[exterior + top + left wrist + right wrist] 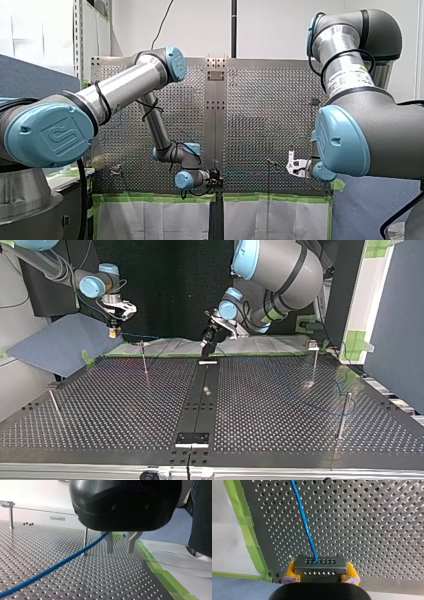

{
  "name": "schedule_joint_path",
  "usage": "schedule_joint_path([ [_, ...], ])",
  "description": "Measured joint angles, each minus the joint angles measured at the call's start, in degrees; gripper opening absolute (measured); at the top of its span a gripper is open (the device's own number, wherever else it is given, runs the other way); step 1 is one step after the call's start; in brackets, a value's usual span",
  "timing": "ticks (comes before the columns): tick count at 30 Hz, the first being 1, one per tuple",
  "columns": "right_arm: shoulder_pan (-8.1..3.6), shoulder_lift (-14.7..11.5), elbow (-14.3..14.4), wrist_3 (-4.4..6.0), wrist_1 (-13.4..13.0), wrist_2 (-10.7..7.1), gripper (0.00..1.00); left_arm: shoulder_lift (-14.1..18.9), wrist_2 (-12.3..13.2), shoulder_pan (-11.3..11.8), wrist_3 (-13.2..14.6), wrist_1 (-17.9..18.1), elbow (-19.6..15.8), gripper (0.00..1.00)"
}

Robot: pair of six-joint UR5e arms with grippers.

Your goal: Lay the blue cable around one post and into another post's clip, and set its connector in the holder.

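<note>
The blue cable point(305, 525) runs from a grey perforated connector block point(319, 567), on which my right gripper point(320, 572) is shut with its yellow pads. In the top view that gripper point(115, 332) hangs above the table's far left edge. My left gripper point(120, 552) stands low over the perforated table near the green-taped edge. Its metal fingers point(109, 543) are apart with a bare gap between them. The cable point(50, 570) slants up past the outer side of one finger, close to a thin post point(85, 541). In the top view my left gripper point(206, 347) is at the centre strip's far end.
Thin posts stand at the top view's left point(144, 357), far right point(315, 360), near right point(345, 415) and near left point(54, 405). A black fixture point(192, 439) sits on the centre strip near the front edge. Green tape point(160, 572) borders the table.
</note>
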Motion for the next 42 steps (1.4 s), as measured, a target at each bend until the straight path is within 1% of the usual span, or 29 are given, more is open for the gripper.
schedule_joint_path([
  [1, 0.00, 0.00, 0.00, 0.00, 0.00, 0.00, 0.00, 0.00, 0.03, 0.00, -0.01, 0.00, 0.00, 0.25],
  [3, -0.01, 0.00, 0.00, 0.00, 0.00, 0.00, 0.00, 0.00, 0.15, 0.00, -0.05, 0.00, 0.00, 0.12],
  [4, -0.01, -0.01, 0.00, 0.00, 0.00, 0.00, 0.00, 0.00, 0.26, 0.00, -0.09, 0.00, 0.00, 0.12],
  [6, -0.02, -0.01, 0.00, 0.00, 0.01, -0.01, 0.00, 0.00, 0.78, 0.01, -0.24, 0.00, 0.00, 0.04],
  [11, -0.19, 0.00, 0.00, 0.00, 0.00, 0.00, 0.00, 0.00, 2.59, 0.11, -0.89, 0.00, 0.00, 0.01],
  [17, -0.36, 0.00, 0.00, 0.00, 0.00, -0.02, 0.00, 0.02, 3.63, 0.20, -1.67, 0.00, 0.00, 0.01],
  [25, -0.44, 0.01, -0.01, 0.00, 0.00, 0.00, 0.00, 0.01, 3.65, 0.37, -1.82, -0.22, 0.00, 0.01],
  [28, -0.51, 0.00, -0.01, 0.00, 0.00, 0.00, 0.00, 0.00, 3.00, 0.21, -1.67, -0.61, 0.00, 0.01],
  [33, -0.66, 0.00, -0.01, 0.00, -0.03, 0.00, 0.00, 0.02, 0.99, -0.54, -0.83, -1.05, 0.00, 0.01],
  [37, -0.97, -0.01, -0.05, 0.02, -0.08, 0.00, 0.00, 0.14, -0.89, -1.55, 0.50, -1.73, 0.00, 0.01],
  [42, -1.63, -0.01, -0.23, 0.17, 0.07, -0.02, 0.00, 0.31, -3.83, -3.73, 2.40, -2.84, 0.12, 0.01],
])
